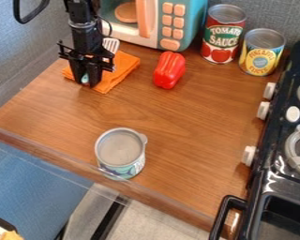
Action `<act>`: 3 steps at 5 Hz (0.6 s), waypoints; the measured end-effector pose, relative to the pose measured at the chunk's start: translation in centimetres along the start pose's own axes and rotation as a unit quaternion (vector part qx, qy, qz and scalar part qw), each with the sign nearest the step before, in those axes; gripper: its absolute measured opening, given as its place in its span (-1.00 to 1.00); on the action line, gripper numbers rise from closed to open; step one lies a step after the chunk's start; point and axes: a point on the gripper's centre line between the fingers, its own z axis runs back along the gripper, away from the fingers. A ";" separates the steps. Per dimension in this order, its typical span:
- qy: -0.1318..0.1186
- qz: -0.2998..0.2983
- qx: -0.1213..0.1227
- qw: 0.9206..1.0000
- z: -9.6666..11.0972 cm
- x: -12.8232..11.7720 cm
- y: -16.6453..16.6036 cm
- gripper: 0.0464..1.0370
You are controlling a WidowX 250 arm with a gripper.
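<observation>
The one camera looks down at a slant on the wooden tabletop (pixel 196 122) from above its front edge, facing the toy microwave (pixel 159 21), near enough (rather close, really) that the stove (pixel 274 187) is cut off at right.

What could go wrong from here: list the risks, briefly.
The gripper is down at the orange cloth, where the spatula also is, so moving one may drag the other.

The red pepper sits close to the cloth; a sideways sweep could knock it.

The silver-topped can stands near the front edge of the wooden counter; a bump might send it over.
</observation>
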 end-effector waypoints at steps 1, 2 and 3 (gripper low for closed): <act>-0.015 -0.003 -0.001 1.000 1.3 -0.1 -0.1 -0.37; -0.018 -0.003 -0.001 1.000 1.5 -0.3 -0.2 -0.37; -0.016 -0.002 -0.003 1.000 1.3 -0.5 -0.3 -0.37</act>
